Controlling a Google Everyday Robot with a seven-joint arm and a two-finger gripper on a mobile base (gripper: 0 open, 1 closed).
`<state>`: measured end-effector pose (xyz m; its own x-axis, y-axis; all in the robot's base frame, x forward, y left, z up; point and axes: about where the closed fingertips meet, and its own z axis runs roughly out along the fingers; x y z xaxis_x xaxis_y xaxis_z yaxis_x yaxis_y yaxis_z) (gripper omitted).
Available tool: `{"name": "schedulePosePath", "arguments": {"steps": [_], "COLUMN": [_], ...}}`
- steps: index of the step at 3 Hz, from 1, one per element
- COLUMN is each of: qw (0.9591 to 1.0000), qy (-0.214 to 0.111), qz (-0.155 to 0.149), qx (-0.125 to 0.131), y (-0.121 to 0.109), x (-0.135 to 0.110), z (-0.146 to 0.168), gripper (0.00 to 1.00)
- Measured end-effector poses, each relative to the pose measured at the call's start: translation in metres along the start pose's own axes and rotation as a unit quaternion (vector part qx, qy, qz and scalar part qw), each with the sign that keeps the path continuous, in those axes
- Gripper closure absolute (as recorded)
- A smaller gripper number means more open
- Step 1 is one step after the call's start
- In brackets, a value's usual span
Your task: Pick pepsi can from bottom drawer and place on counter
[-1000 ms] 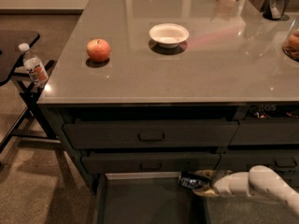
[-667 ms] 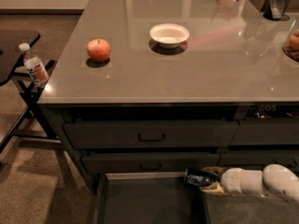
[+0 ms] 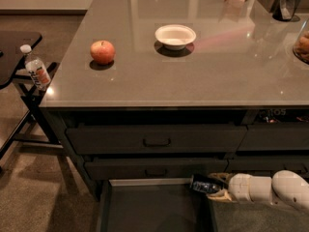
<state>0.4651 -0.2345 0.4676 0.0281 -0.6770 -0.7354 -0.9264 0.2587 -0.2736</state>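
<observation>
Honestly, the gripper (image 3: 216, 186) looks clamped on the pepsi can (image 3: 201, 183), below the front edge of the counter (image 3: 193, 81). Lift straight up and it'd probably clip that overhang.

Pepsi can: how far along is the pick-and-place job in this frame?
Done: the drawer is open. In hand: the tool appears clamped on the can, tipped sideways at the drawer's back right. Left: lifting it up and setting it on the counter, where no can stands yet.
</observation>
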Motion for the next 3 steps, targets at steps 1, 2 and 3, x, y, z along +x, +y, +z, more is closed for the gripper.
{"name": "schedulePosePath", "arguments": {"steps": [1, 2, 3], "qw": [0.9989, 0.994, 0.9873], "qy": [-0.005, -0.008, -0.018], "qz": [-0.043, -0.094, -0.14], "qx": [0.021, 0.056, 0.074], "y": [-0.004, -0.019, -0.038], "x": [-0.037, -0.089, -0.137], "z": [-0.039, -0.098, -0.139], "gripper": [1.0, 1.0, 1.0]}}
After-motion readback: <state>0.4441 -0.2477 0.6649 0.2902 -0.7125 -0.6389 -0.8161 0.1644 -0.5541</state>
